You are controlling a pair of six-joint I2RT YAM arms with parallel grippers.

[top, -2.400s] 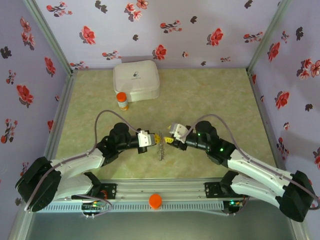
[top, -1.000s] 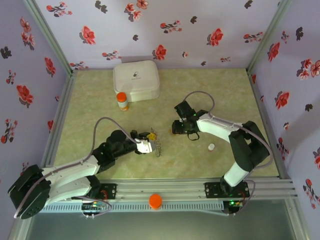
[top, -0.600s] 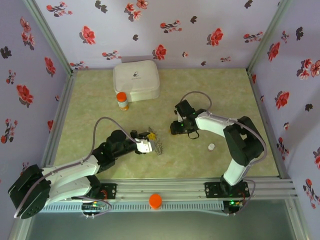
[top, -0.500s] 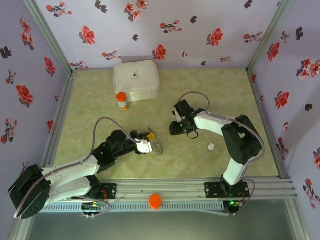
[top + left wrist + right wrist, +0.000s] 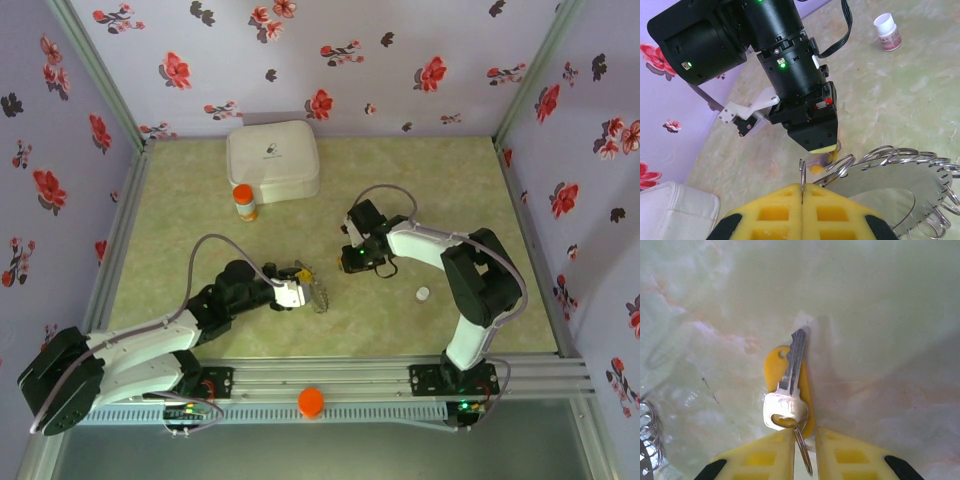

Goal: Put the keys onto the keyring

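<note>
Left wrist view: my left gripper [image 5: 801, 186] has its yellow pads [image 5: 785, 192] pressed together on one thin wire loop of the keyring [image 5: 885, 187]. The keyring is a flat grey metal disc rimmed with many such loops, and it sticks out to the right of the pads. Just beyond it my right gripper [image 5: 805, 440] points down at the table [image 5: 440, 190], near its middle and a little toward the near edge. Its pads stand close with a narrow slit, and the small wire loop of the key [image 5: 789, 390] sits in that slit; whether they pinch it I cannot tell.

2.4 s ago my grippers were nose to nose at the keyring. Since then the right one has drawn off toward the right edge, and in the last half second neither has shifted much.

The key lies flat on a yellow tag [image 5: 771, 367]. Its long axis runs away from my right pads, head by them, tip pointing away and slightly right.

I count one key, one tag and one keyring. One white-capped bottle [image 5: 887, 31] stands nearer the right edge. One orange-capped bottle [image 5: 243, 203] and one white case [image 5: 273, 160] sit toward the far-left corner.
</note>
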